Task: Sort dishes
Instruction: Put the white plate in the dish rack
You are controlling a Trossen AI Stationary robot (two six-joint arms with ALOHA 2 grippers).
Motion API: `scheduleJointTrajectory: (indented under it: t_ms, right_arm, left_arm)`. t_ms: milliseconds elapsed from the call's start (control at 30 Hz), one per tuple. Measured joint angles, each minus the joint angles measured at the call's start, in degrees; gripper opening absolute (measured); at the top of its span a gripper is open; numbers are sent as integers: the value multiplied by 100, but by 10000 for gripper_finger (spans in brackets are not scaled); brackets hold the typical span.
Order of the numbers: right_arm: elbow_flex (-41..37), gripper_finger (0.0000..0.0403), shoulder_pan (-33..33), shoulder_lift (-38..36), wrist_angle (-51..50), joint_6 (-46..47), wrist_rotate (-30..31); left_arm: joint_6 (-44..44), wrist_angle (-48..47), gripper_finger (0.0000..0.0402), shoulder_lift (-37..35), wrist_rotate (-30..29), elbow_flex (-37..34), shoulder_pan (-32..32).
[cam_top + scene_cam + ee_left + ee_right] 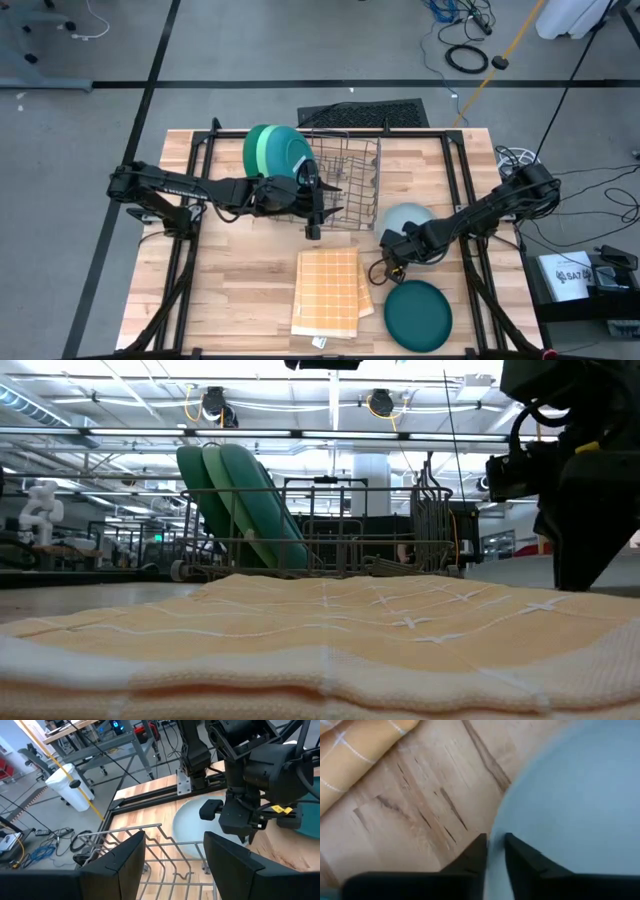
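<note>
A pale blue-grey plate (408,220) lies flat on the wooden table, right of the grey wire rack (345,180). My right gripper (391,253) points steeply down at the plate's near-left rim and is shut on it. Three green and teal plates (275,152) stand on edge in the rack's left end, leaning on its wires (240,495). A dark teal plate (418,312) lies flat near the table's front edge. My left gripper (175,855) hovers open over the rack with nothing between its fingers. My right gripper pinches the pale blue-grey plate's rim (497,827) at its near-left side, one finger (479,854) outside the edge and the other (521,862) over the plate's face. The fingers come from above, slanting steeply down. The plate lies flat on the table.
An orange-yellow checked cloth (328,290) lies folded in front of the rack, left of the dark teal plate. The rack's right half stands free of plates. Black frame rails (462,180) run along both sides of the table.
</note>
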Motion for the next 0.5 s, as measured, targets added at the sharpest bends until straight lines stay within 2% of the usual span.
scheduleJointTrajectory:
  t_ms: [100, 267, 500]
  right_arm:
    - [14, 12, 4, -28, 4, -31, 85]
    - [214, 8, -1, -17, -353, -256, -69]
    - [1012, 2, 40, -455, -1566, -934, -800]
  left_arm:
    - [-1, 0, 212, 2, 0, 0, 0]
    - [-18, 0, 212, 2, 2, 0, 0]
    - [-27, 0, 212, 2, 2, 0, 0]
